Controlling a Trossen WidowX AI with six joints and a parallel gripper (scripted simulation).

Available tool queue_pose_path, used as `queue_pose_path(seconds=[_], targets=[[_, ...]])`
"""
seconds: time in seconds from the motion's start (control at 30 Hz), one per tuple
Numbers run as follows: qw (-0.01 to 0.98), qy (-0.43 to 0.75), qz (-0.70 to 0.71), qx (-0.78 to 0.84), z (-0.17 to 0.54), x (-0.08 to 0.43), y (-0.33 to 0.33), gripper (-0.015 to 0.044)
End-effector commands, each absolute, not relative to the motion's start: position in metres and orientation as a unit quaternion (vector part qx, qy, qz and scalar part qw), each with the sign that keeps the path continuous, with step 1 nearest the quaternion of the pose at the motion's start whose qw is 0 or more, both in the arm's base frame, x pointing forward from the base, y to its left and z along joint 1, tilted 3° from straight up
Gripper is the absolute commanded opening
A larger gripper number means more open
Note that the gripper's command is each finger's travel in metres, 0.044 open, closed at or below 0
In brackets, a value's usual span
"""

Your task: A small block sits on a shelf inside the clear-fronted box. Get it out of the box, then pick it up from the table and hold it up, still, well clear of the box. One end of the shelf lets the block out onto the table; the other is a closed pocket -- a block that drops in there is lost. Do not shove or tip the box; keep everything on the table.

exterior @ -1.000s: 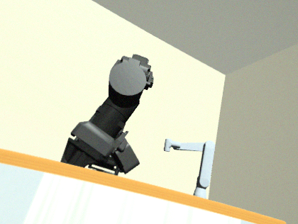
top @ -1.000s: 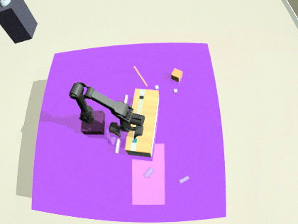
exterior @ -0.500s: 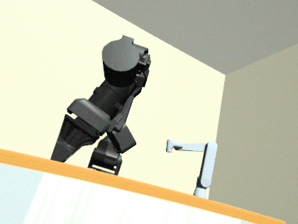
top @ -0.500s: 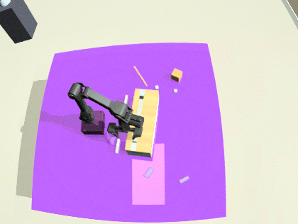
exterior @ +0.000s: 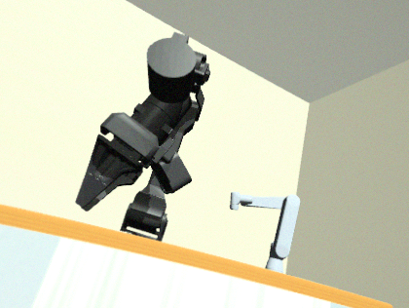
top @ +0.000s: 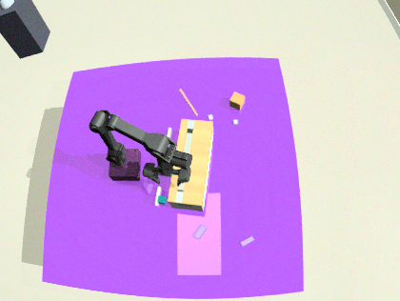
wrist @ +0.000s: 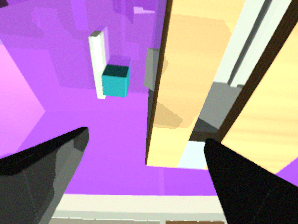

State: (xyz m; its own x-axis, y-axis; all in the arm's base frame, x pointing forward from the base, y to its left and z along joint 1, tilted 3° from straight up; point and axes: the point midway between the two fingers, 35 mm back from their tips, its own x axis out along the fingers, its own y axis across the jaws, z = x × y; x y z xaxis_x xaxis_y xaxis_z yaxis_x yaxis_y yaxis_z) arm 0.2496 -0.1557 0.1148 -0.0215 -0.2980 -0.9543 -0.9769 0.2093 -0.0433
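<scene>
Block [top: 162,200]: small teal cube, out of the box and resting on the purple mat, just beside the box's near-left corner in the top view. In the wrist view the block [wrist: 115,81] touches a thin white upright strip [wrist: 97,65] on its left side.

Box [top: 197,162]: long tan-topped box lying on the mat, its length running from far to near. A pale strip with dark marks runs along its left edge in the top view.

Gripper [top: 167,177]: fingers spread wide, nothing between them. It hangs over the left edge of the box near its near end. In the wrist view the two dark fingers frame the bottom corners of the picture; the box's tan edge [wrist: 172,85] lies between them and the block sits farther ahead, to the left of that edge.

Gripper vs block: apart; no contact visible.

Arm [top: 133,135]: reaches from its dark base [top: 125,166] on the left toward the box. The exterior view shows the gripper [exterior: 104,180] raised above the box's orange rim [exterior: 195,255].

Pink patch [top: 199,248]: lighter rectangle on the mat, at the near end of the box.

Other items: orange cube [top: 237,100] at far right of the box; thin orange stick [top: 188,102] beyond the box's far end; two pale flat pieces [top: 199,231] near the pink patch.
</scene>
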Motion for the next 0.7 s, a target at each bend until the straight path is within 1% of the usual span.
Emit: queue_pose_path(seconds=[0.0, 0.03, 0.07, 0.23, 0.4, 0.53, 0.67], targets=[[0.491, 0.636, 0.315, -0.505, 0.122, 0.238, -0.174, 0.0321], [0.512, 0.647, 0.289, -0.486, 0.122, 0.235, -0.177, 0.0295], [0.533, 0.655, 0.267, -0.465, 0.122, 0.235, -0.177, 0.0285], [0.624, 0.682, 0.151, -0.350, 0.120, 0.230, -0.179, 0.0285], [0.712, 0.684, -0.018, -0.158, 0.119, 0.225, -0.182, 0.0285], [0.742, 0.652, -0.153, 0.016, 0.118, 0.220, -0.184, 0.0285], [0.732, 0.594, -0.275, 0.192, 0.118, 0.217, -0.186, 0.0285]])
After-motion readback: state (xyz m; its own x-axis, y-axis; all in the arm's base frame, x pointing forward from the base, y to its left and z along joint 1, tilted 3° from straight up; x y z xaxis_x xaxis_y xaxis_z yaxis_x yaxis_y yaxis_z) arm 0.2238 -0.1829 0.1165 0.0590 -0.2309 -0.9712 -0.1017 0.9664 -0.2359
